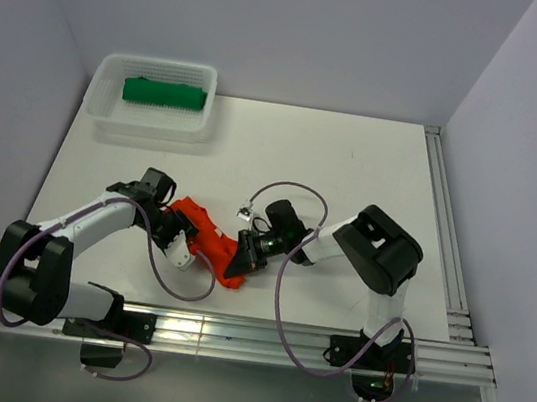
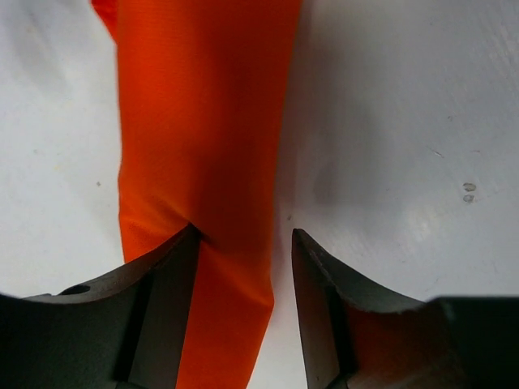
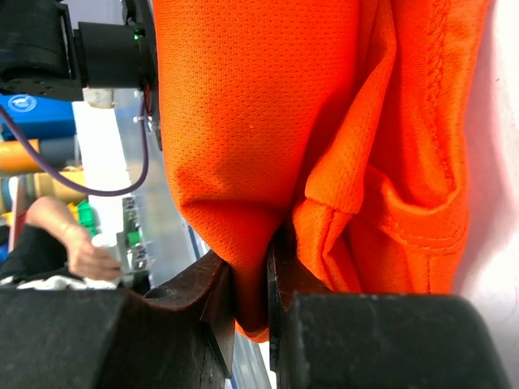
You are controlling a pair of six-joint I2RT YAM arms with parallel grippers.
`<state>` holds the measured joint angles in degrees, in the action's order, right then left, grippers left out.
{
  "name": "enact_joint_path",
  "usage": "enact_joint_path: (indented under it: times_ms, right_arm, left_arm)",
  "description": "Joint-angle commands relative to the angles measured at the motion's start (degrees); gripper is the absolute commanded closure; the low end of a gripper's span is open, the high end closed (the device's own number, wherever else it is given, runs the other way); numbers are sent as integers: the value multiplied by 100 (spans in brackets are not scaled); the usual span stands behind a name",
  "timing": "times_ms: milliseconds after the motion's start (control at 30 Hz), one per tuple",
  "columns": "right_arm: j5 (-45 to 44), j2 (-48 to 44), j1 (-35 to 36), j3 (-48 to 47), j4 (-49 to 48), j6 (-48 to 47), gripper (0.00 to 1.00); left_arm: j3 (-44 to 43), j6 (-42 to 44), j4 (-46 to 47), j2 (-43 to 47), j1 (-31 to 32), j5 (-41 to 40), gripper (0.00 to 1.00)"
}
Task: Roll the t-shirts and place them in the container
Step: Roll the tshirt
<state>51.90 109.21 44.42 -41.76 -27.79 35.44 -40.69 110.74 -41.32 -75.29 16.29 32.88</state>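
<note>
Left gripper (image 2: 243,237): open, jaws apart astride a narrow strip of the orange-red t-shirt (image 2: 203,121). One finger touched the cloth; the other stood clear of it. The strip ran straight ahead of me on the table (image 2: 405,121).

Right gripper (image 3: 251,275): closed, pinching a fold of the same shirt, which bunched just ahead of my jaws.

Green t-shirt (image 1: 164,93): bundled in the white basket (image 1: 148,127), well beyond both grippers.
</note>
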Motion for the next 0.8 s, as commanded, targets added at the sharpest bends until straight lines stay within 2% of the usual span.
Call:
enact_joint_path:
  times_ms: [0,133,267,533,767]
  right_arm:
    - [268,206,-101,-201,696,-196,100]
    - [417,303,-162,-403,1117,-467,100]
    - [514,443,-197,-649,1565,-731,100]
    - [655,523,-268,-1001,2418,-1180,100]
    - [725,566,-311,-1299,2990,-1452,100]
  left_arm:
    - [201,247,396,-118,146,-264,45]
    - [456,159,923,-179,251,-414,47]
    - [334,-43,1012,-197,260,-274,53]
    - [-237,-237,476,-241,260,-256,55]
    - [-98,-44,476,-320,260,-449,54]
